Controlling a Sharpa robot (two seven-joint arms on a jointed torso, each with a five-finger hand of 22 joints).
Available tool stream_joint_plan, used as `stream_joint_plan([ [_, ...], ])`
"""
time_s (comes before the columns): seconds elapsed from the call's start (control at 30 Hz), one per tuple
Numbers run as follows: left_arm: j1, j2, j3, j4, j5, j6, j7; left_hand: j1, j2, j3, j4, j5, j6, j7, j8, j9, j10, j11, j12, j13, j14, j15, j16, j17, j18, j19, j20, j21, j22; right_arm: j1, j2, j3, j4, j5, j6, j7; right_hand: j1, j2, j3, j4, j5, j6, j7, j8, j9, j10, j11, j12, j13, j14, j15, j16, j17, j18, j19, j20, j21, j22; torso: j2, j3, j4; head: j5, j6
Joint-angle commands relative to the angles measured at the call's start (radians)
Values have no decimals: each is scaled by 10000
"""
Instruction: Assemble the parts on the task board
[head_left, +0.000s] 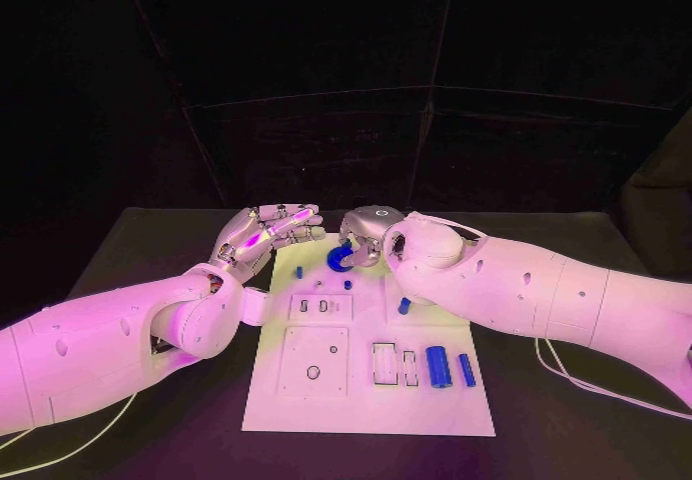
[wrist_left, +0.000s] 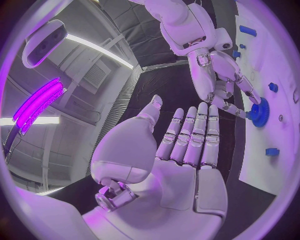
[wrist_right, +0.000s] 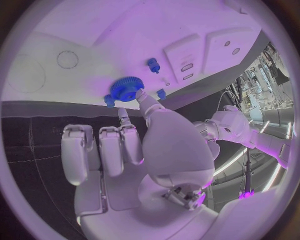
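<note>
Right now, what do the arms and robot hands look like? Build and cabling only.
Both arms are smooth white rounded shells with small dark holes. Each robot hand, left and right, is silver metal with segmented fingers. A thin pale cable trails on the black table beside the right arm.

Matt white task board, ridged blue gear

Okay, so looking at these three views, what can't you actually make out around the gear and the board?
- Head view: the right hand covers part of the blue gear, so its seating on the task board is hidden.
- Right wrist view: fingertips meet the gear; whether they pinch it or only touch is unclear.
- Left wrist view: the board is cut off by the circle's rim.
- Head view: the small slots near the board's middle are too small to read.
</note>
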Motion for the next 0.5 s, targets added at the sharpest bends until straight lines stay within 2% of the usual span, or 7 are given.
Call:
stream_joint_plan([
  [0.03, 17, 3, 9, 14, -32, 109, 55, 18, 120, 21, -61, 58, 68, 486, -34, -11, 46, 8, -49, -8, 9, 31, -54, -9, 84, 70, -27, -33, -11, 14, 26, 3, -31, 91, 148, 34, -223, -35, -229, 129, -116, -437, 48, -170, -8, 57, 87, -117, 1193, 804, 111, 34, 1506, -174, 693, 112, -17, 2039, 2, -1, 2, 3, -15],
  [0.2, 17, 1, 9, 11, -32, 106, 52, 27, 130, 25, -76, 57, 75, 486, -44, -11, 54, 8, -61, -9, 12, 31, -70, -13, 83, 73, -27, -40, -20, 13, 40, 3, -70, 204, 233, 61, -608, -34, -631, 644, -81, -650, 101, -180, 11, 22, 142, -157, 1165, 801, 166, 36, 1506, -171, 687, 172, -21, 2030, -1, 4, 2, 1, -19],
  [0.4, 17, 2, 9, 8, -32, 108, 48, 27, 130, 25, -76, 57, 75, 486, -44, -11, 54, 8, -61, -9, 12, 31, -70, -13, 83, 73, -27, -40, -20, 12, 18, 2, -66, 398, 458, 100, -993, 108, -901, 1168, 149, -106, 95, -74, 79, 61, 145, -102, 1226, 808, 176, 52, 1545, -174, 695, 186, -17, 2045, 3, 7, -7, 2, -28],
  [0.5, 17, 4, 9, 8, -32, 115, 49, 27, 130, 25, -76, 57, 75, 486, -44, -11, 54, 8, -61, -9, 12, 31, -70, -13, 83, 73, -27, -40, -20, 10, -91, 1, 4, 472, 141, 144, -1041, 168, -940, 1257, 192, -60, 89, -68, 82, 74, 141, -84, 1245, 809, 172, 55, 1549, -174, 697, 183, -16, 2048, 0, 10, 0, 2, -32],
])
